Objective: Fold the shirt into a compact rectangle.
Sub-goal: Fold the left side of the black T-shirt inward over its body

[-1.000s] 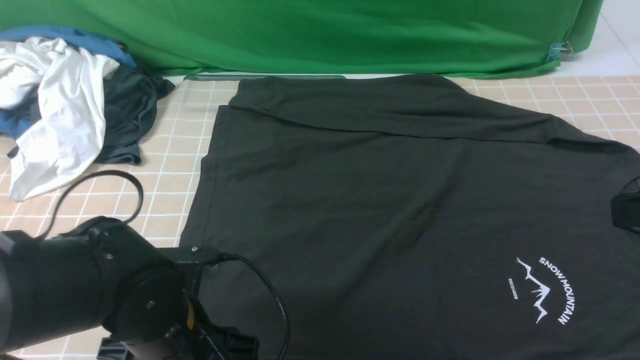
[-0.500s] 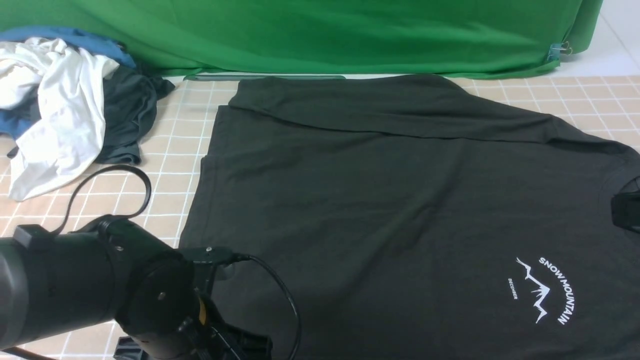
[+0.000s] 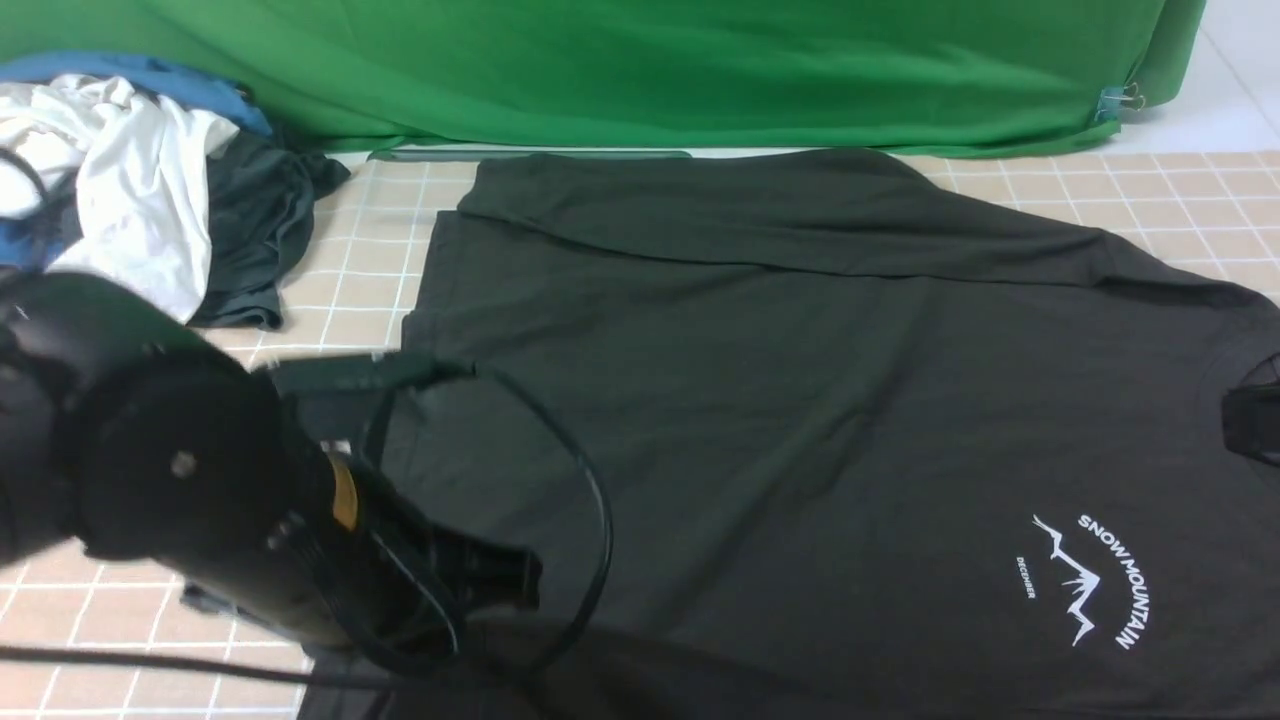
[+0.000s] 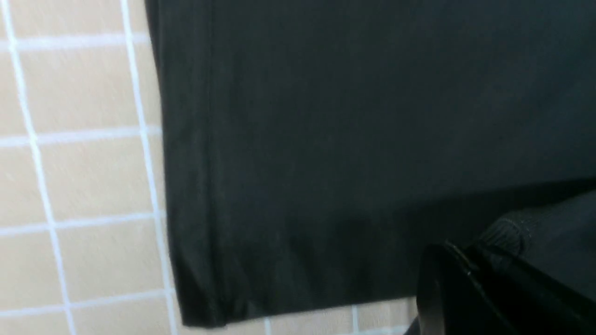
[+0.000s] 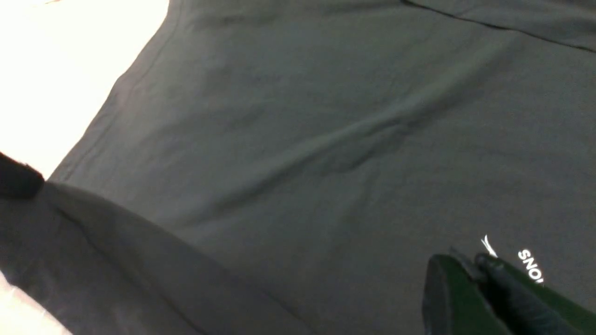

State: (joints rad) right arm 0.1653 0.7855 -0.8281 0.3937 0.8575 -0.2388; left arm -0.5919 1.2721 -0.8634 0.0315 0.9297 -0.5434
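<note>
Left gripper (image 4: 470,260) is clamped on the near hem corner of the shirt (image 3: 800,380), far left of the logo (image 3: 1090,580). The shirt runs lengthwise toward that logo, beside which the right gripper (image 5: 470,267) looks closed, its catch unclear.

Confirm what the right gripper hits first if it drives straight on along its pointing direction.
The right gripper aims at the large black short-sleeved T-shirt; it would likely meet that spread fabric first, near the white logo. Gap unclear.

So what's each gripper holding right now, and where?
Left gripper pinches the shirt at its near hem corner. Right gripper looks shut; whether it grips cloth cannot be told.
</note>
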